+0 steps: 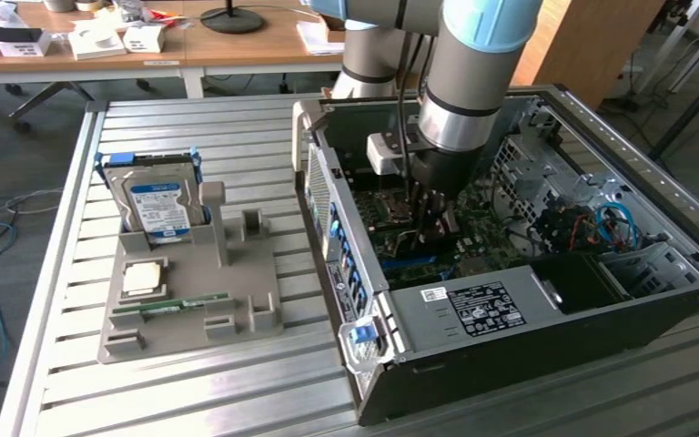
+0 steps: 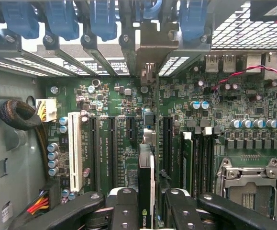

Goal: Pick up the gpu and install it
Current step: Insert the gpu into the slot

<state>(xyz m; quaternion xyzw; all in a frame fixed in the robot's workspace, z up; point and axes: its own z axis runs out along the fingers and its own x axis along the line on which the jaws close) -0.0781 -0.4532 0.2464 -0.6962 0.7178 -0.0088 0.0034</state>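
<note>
1. The install step is judged to be in hand: the gpu [image 2: 146,191] is held edge-on in the gripper [image 2: 147,211], its jaws pinched on either face of the card, with a green logo seen on the card's edge.
2. In the exterior view the gripper [image 1: 432,202] is lowered inside the open computer case [image 1: 544,300], which lies on the slatted tabletop [image 1: 204,382] toward the exterior view's right edge.
3. The card is hung just above the motherboard [image 2: 128,110], in line with a slot position further right than the dark slots beside the white slot [image 2: 74,148]; whether the contacts are seated cannot be told.
4. The bracket end is pointed toward the rear slot openings with blue latches [image 2: 102,19].
5. The next move is judged to call for exact alignment with the slot and straight, even downward pressure, without tilt.
6. The hard drive [image 1: 161,208] is left standing in the grey holder [image 1: 192,300] near the tabletop's other side.
</note>
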